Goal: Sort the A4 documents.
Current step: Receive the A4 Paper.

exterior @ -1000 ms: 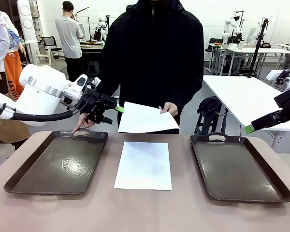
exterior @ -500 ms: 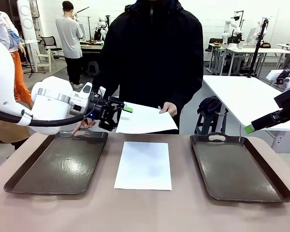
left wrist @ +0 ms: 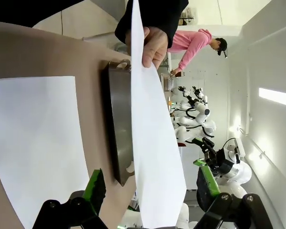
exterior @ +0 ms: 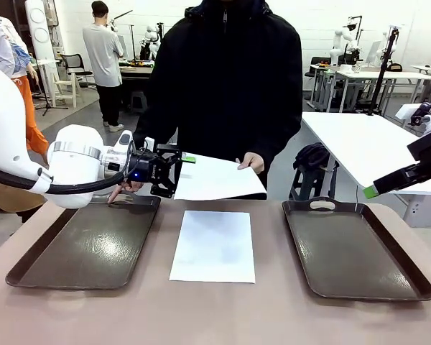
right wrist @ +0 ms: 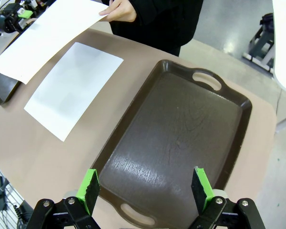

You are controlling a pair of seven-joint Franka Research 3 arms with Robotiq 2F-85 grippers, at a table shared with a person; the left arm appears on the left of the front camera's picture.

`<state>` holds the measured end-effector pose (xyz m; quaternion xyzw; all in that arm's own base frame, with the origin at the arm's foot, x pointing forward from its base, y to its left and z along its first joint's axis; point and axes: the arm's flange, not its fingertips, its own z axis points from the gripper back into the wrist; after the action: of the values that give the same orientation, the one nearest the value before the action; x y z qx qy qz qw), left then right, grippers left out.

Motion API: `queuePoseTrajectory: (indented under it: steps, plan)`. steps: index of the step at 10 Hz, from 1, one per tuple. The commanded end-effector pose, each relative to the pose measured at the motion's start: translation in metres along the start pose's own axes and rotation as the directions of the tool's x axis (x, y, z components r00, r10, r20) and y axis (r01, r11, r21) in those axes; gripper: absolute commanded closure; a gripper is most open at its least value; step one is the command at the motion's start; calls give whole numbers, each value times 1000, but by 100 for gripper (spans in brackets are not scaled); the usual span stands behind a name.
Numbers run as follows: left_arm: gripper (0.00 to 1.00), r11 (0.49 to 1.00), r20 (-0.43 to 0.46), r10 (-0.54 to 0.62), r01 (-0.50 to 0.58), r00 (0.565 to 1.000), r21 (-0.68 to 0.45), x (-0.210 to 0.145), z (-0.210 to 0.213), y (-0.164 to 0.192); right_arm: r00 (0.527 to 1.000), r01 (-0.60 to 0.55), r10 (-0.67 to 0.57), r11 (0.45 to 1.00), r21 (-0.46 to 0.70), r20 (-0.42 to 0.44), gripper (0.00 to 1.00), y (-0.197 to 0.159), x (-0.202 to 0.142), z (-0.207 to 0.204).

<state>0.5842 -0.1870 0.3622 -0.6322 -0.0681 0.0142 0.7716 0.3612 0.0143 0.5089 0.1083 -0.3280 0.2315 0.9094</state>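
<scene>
A person's hand (exterior: pixel 251 162) holds one A4 document (exterior: pixel 219 180) in the air over the table's far edge. My left gripper (exterior: pixel 177 175) stands open with its fingers above and below that sheet's left edge. In the left wrist view the held sheet (left wrist: pixel 155 152) runs edge-on between the green pads (left wrist: pixel 95 185), apart from both. A second A4 document (exterior: pixel 215 246) lies flat on the table between the two trays. My right gripper (right wrist: pixel 145 187) hangs open over the right tray (right wrist: pixel 181 138), with nothing between its fingers.
The dark left tray (exterior: pixel 86 241) and right tray (exterior: pixel 355 248) flank the lying sheet. The person's other hand (exterior: pixel 121 191) rests at the left tray's far handle. The person stands close against the far edge. White tables stand behind on the right.
My left gripper has swung right and turned, bringing its open fingers around the left edge of the held sheet. The right arm, the trays and the lying sheet have not moved.
</scene>
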Motion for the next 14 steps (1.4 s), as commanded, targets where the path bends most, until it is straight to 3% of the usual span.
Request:
queuePoseTrajectory:
  steps: [1,6,14]
  plan:
    - [0,999,-7,8,-8,1000,-31,-3,-3,3,1000,4,-4,1000,10,0,0,-1,-1,-2]
    - [0,996,23,37,-35,999,-84,-8,-14,13,1000,4,-4,1000,10,0,0,-1,-1,-2]
    - [79,999,76,9,-6,997,-47,-6,-13,15,1000,4,-4,1000,10,0,0,-1,-1,-2]
